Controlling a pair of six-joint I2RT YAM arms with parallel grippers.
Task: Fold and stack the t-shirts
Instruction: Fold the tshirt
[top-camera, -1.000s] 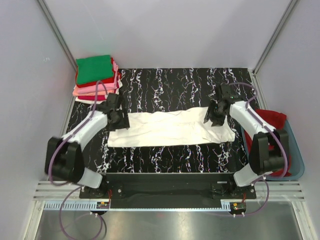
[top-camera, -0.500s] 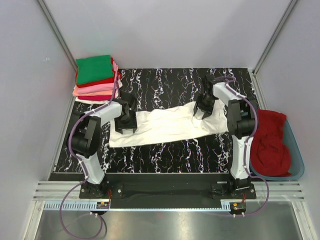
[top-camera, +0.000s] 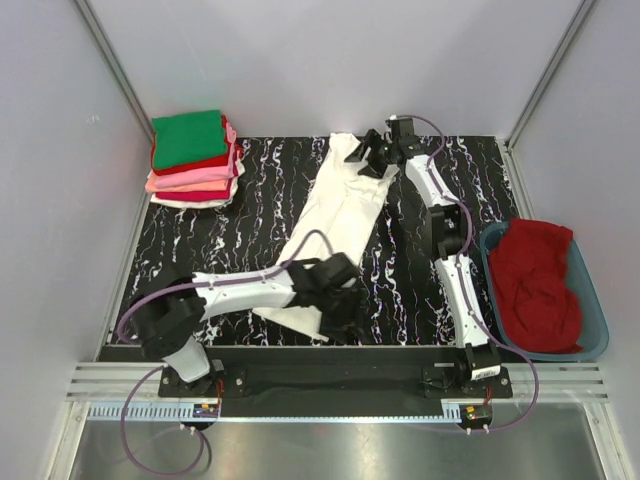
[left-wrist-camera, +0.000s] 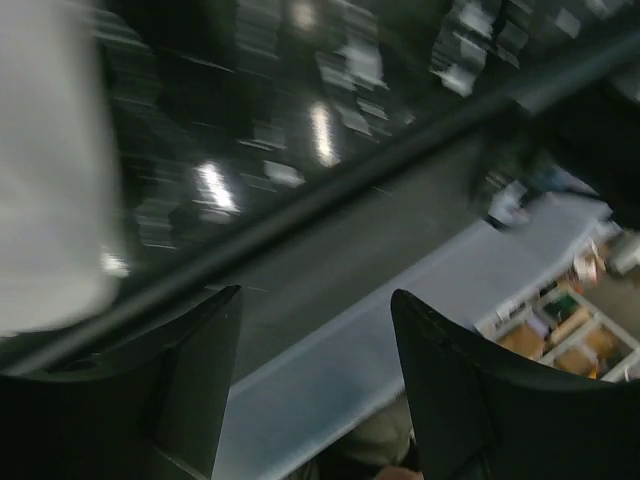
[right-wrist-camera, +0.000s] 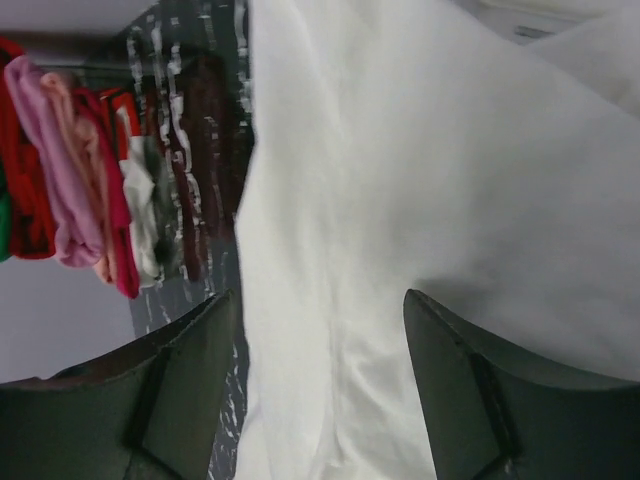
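A white t-shirt (top-camera: 335, 215), folded into a long strip, lies slanted on the black marbled table from the far middle to the near middle. My left gripper (top-camera: 345, 305) is at the strip's near end by the table's front edge. In the left wrist view (left-wrist-camera: 315, 295) it is open and empty, with the white cloth (left-wrist-camera: 50, 180) off to its left. My right gripper (top-camera: 365, 158) is at the strip's far end. In the right wrist view (right-wrist-camera: 320, 295) it is open, just above the white cloth (right-wrist-camera: 420, 150). A stack of folded tees (top-camera: 193, 160), green on top, sits at the far left.
A blue tub (top-camera: 598, 330) at the right edge holds a crumpled red t-shirt (top-camera: 535, 285). The stack of folded tees also shows at the left of the right wrist view (right-wrist-camera: 70, 200). Grey walls close in the table on three sides.
The white strip lay across the table from left to right and now runs slanted from far to near. My left arm swung to the near middle, my right arm to the far middle.
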